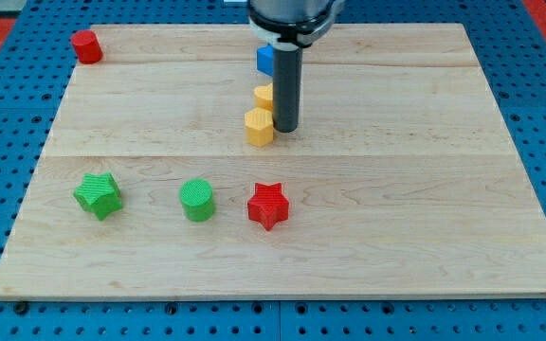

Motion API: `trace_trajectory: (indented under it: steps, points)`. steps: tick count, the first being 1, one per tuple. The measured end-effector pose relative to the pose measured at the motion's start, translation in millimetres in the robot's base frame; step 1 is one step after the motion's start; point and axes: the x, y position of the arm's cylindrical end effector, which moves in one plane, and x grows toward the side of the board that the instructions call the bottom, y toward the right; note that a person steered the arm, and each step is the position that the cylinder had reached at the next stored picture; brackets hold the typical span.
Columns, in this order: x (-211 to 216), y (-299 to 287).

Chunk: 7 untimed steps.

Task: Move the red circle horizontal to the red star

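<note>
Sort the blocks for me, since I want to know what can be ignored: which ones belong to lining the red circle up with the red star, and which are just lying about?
Belongs to the job:
red circle, at the view's top left
red star, low centre
my tip, beside the yellow blocks, far from both

Just lying about:
green star
green circle
two yellow blocks
blue block, partly hidden behind the rod

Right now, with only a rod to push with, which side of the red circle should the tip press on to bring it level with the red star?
Nothing can grip it, so push. The red circle sits at the view's top left; the red star lies lower, near the middle. Bring my tip, now beside the yellow blocks, round to the circle's top face and press centrally toward the view's bottom; its round wall would likely slip off-centre.
</note>
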Motion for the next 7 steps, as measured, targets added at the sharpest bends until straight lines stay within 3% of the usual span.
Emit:
trace_trajectory:
  steps: [1, 2, 3, 4, 6, 7]
  points:
    - [30.6, 23.0]
    - [37.6, -18.7]
    - [19.2, -92.9]
    - [-40.5, -146.3]
    - [-93.4, -296.0]
    - [-103.9, -312.3]
